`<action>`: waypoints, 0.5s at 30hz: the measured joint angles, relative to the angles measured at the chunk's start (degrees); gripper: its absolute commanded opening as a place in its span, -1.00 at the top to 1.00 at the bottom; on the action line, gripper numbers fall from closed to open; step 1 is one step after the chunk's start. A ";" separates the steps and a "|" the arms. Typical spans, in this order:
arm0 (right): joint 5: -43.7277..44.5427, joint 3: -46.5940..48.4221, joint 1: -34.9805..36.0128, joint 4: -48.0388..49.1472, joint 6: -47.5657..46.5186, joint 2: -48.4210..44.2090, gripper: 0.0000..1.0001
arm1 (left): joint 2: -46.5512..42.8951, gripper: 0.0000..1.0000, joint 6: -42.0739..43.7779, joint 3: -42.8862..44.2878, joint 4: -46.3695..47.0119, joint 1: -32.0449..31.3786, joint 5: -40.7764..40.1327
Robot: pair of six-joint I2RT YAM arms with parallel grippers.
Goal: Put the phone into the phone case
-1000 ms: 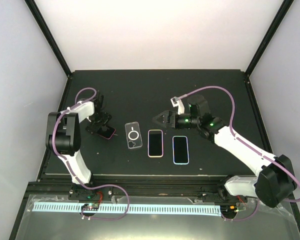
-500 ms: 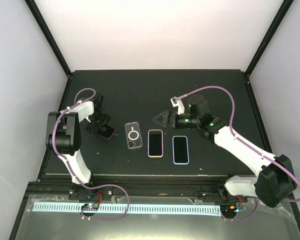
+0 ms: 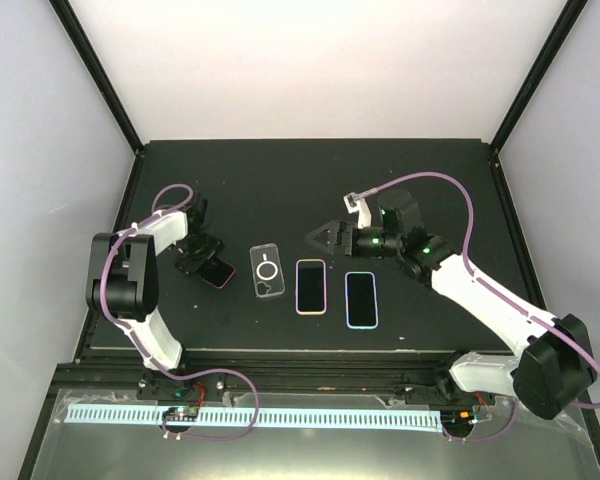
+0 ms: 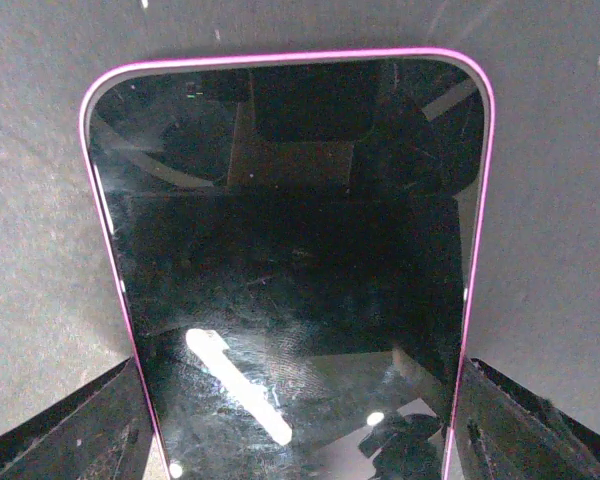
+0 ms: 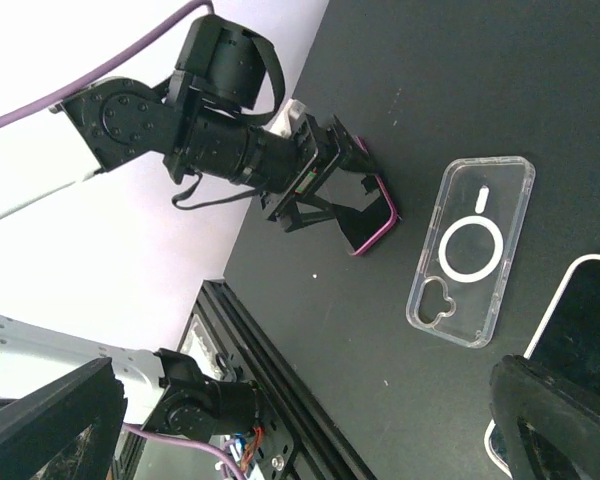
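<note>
Though not yet lifted off the table [image 3: 280, 180], seems to be at the grasp step. Right gripper [image 3: 325, 238] spread open, hovering apart. Left gripper [image 3: 200, 256] closed on both long sides of pink-rimmed phone [image 4: 290, 250], just left of clear case [image 3: 266, 271]. Next probably needs lifting, then aligning over case rim. Free room behind; other phones [image 3: 311, 286] close at case's right.

Left gripper [image 3: 207, 265]: I've pulled it a little toward the near edge.
Pink phone [image 3: 219, 272]: it came along between the fingers, now slightly nearer.
Left elbow [image 3: 123, 283]: swung left and nearer.
</note>
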 measured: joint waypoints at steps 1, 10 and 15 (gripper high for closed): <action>0.09 -0.09 0.00 0.02 0.17 -0.44 -1.00 | -0.39 -0.47 0.44 -0.46 -0.07 -0.35 0.22; 0.98 -0.85 -0.02 -0.04 0.72 -1.86 -1.00 | -3.21 -0.42 6.23 -2.91 -0.20 -6.25 2.05; 1.11 -0.87 0.00 -0.15 0.74 -1.90 -1.00 | -5.64 -0.38 8.83 -2.93 -0.33 -10.19 2.49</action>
